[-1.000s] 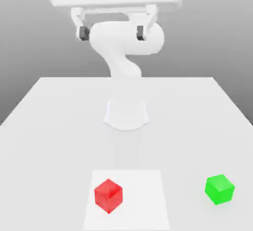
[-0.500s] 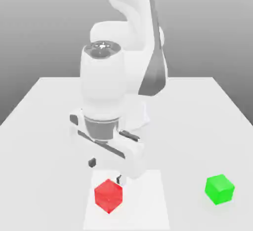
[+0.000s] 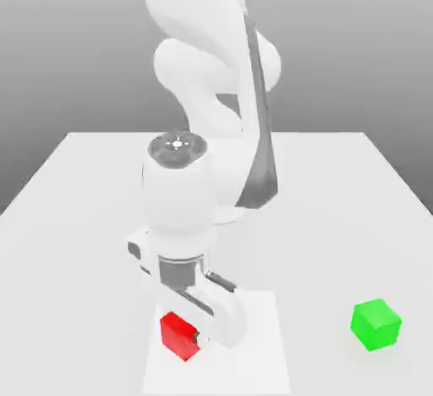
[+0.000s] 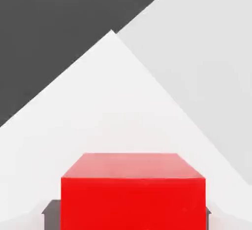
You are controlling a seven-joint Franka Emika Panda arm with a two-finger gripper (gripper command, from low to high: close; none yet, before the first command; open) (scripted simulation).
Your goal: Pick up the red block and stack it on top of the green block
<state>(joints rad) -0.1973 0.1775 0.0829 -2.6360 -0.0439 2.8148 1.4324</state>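
Lower left of exterior view: gripper [image 3: 188,340] is grasping red block [image 3: 178,337] over white square [image 3: 258,356] | lower right: green block [image 3: 376,324] is sitting on counter [image 3: 330,242]

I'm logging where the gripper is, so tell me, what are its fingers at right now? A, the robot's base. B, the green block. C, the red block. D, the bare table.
C: in the hand view the gripper's fingers stand at two opposite sides of the red block.
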